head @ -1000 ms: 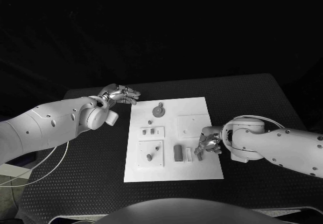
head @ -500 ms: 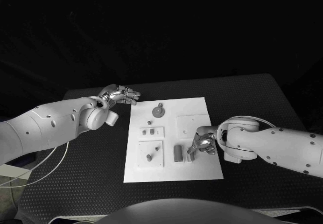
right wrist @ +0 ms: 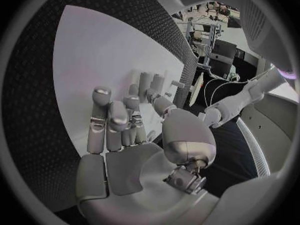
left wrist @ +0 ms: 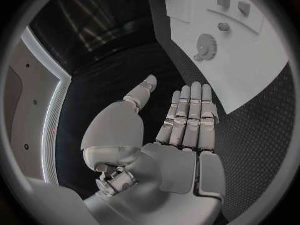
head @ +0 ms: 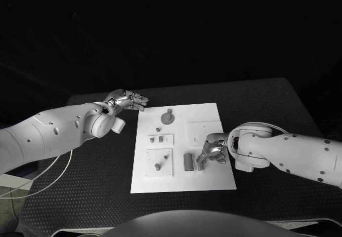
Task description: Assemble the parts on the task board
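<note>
The head camera looks steeply down from above the near edge of the table (head: 85, 197), taking in the whole task board (head: 206, 182). Each wrist camera sits close behind its own hand, facing along the fingers. All three views share the board.

White task board (head: 206, 182) flat mid-table; small grey parts (head: 188, 161) on it (gear (head: 167, 117) at far end).

from my remote seat: white task board (head: 214, 185), grey parts (head: 188, 161), black dimpled table (head: 85, 197), silver hands on white arms (head: 43, 136).
</note>
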